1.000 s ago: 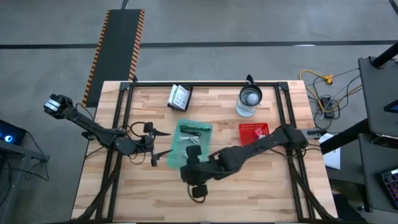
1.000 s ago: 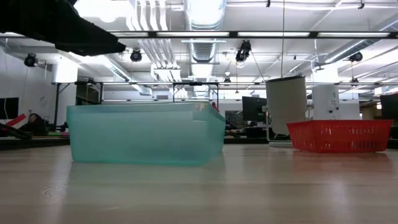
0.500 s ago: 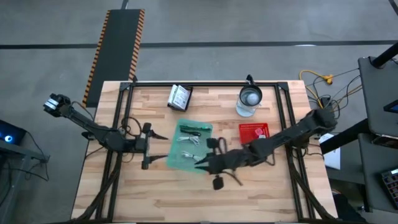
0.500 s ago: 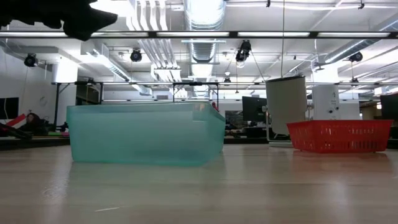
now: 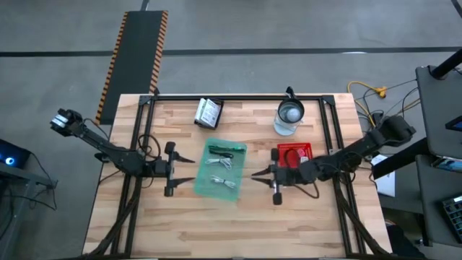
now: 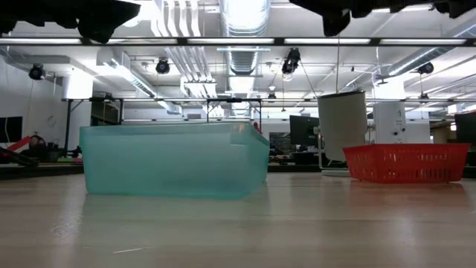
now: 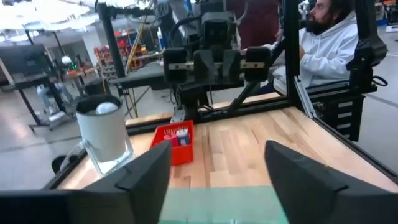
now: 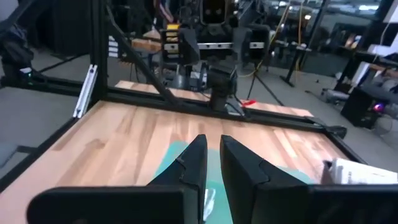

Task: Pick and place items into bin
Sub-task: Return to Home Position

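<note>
The translucent green bin [image 5: 220, 170] sits mid-table and holds a dark bundled cable and white coiled cable pieces [image 5: 219, 163]. A flat white packet with dark print [image 5: 208, 113] stands in a small black holder by the far edge. My left gripper [image 5: 189, 167] hovers open just left of the bin, fingers pointing at it. My right gripper [image 5: 254, 175] hovers shut just right of the bin, empty. In the right wrist view the bin [image 8: 180, 163] lies beyond the shut fingers. The white packet shows at the lower right.
An open white container stands near the far edge. A red basket [image 5: 294, 154] sits right of the bin, under my right arm. A person in a white hoodie [image 7: 323, 53] sits beyond the table's right side. The near half of the tabletop is bare wood.
My right arm has swung from over the table's near middle, past the bin's near right corner, toward the right edge. Its gripper has turned and now points at the bin from the right. The bin and its contents have stayed put.
</note>
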You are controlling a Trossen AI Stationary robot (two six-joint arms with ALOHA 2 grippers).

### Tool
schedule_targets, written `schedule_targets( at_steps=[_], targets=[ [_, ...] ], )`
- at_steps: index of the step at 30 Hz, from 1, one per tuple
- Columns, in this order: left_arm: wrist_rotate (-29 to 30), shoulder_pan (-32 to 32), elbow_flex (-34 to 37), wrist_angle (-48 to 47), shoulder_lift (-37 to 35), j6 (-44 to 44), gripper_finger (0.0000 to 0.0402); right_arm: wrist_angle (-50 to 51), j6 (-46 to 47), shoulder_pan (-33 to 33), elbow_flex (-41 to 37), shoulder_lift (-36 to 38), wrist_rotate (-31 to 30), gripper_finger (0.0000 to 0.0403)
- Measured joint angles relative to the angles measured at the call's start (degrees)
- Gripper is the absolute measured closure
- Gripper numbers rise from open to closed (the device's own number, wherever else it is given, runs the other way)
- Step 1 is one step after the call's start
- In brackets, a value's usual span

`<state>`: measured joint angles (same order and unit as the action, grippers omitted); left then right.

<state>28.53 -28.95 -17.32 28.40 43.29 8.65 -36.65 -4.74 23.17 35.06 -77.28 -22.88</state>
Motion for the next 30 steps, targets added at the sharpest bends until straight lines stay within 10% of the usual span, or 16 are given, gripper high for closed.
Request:
schedule_targets(
  at_steps=[13,30],
  targets=[
    [1.2,5.3,1.2,6.7,2.0,6.2,0.0392,-4.8,-1.2,-0.2,-7.2,2.5,-1.2,0.0369],
    [1.2,7.6,12.2,7.3,-11.1,7.2,0.0401,-4.8,-1.1,-0.2,-7.5,2.2,-1.2,0.0369]
  ],
)
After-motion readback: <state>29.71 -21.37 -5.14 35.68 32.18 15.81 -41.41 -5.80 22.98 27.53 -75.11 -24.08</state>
